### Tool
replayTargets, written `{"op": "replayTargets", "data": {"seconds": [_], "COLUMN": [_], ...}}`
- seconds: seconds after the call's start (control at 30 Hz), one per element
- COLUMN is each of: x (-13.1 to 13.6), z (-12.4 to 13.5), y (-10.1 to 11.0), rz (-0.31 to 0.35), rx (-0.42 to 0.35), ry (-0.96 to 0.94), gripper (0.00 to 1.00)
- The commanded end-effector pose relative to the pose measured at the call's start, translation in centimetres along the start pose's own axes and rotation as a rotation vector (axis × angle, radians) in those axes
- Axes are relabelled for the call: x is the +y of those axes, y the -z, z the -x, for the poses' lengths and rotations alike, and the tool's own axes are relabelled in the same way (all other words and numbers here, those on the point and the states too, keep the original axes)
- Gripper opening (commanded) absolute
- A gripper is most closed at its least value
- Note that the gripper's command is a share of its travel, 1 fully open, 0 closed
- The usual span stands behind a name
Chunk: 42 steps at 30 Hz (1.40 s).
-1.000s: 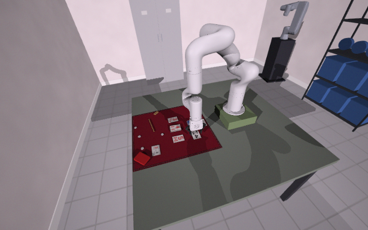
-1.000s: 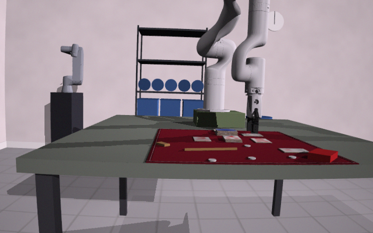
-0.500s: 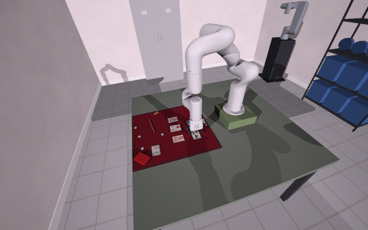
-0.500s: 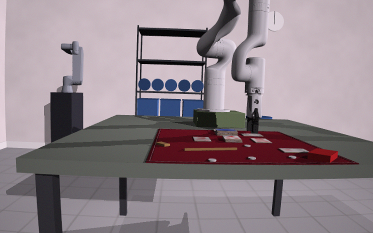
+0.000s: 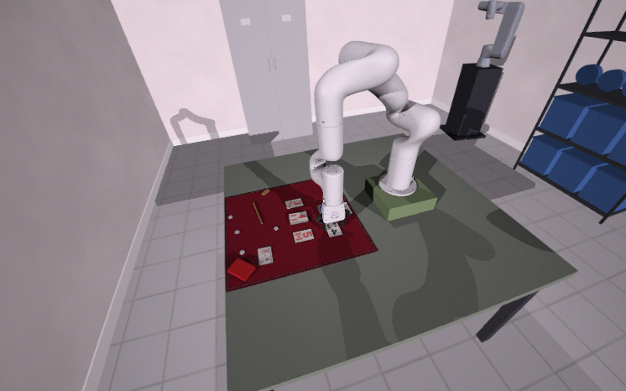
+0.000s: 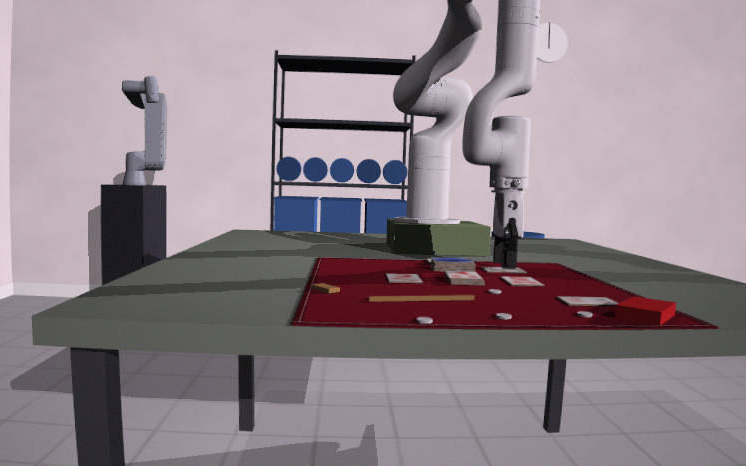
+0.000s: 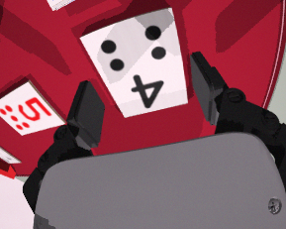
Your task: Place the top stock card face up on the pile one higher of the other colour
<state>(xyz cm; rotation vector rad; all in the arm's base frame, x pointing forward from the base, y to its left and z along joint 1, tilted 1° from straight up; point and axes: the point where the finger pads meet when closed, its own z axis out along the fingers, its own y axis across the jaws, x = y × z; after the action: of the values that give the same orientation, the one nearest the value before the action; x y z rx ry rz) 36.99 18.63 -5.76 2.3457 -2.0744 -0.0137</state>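
My gripper (image 5: 333, 226) (image 6: 505, 254) (image 7: 142, 80) is open and empty, pointing straight down low over the red card cloth (image 5: 349, 252) (image 6: 364, 312). Between and just below its fingers a black 4 card (image 5: 334, 231) (image 6: 503, 269) (image 7: 138, 60) lies face up on the cloth. The face-down stock (image 5: 319, 208) (image 6: 451, 261) with its blue patterned back lies just beyond the card. A pile topped by a red 5 (image 5: 303, 236) (image 6: 521, 281) (image 7: 26, 112) lies beside the black 4, apart from it.
Two more red-topped piles (image 5: 294, 202) (image 5: 298, 217) lie in a row with the 5. A separate card (image 5: 264, 254), a red box (image 5: 241, 268) (image 6: 645, 309), a wooden stick (image 5: 257, 212), a small block (image 5: 265, 192) and several white discs lie on the cloth. The arm's green base (image 5: 400, 199) is nearby.
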Motion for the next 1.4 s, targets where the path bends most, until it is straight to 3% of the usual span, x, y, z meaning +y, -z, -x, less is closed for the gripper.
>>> {"op": "replayTargets", "data": {"seconds": [0.0, 1.37], "x": [-0.08, -0.11], "z": [0.03, 0.04], "y": [-0.19, -0.76], "rz": [-0.001, -0.001], "rx": [0.000, 0.000], "ry": [0.000, 0.000], "gripper": [0.86, 0.86]}}
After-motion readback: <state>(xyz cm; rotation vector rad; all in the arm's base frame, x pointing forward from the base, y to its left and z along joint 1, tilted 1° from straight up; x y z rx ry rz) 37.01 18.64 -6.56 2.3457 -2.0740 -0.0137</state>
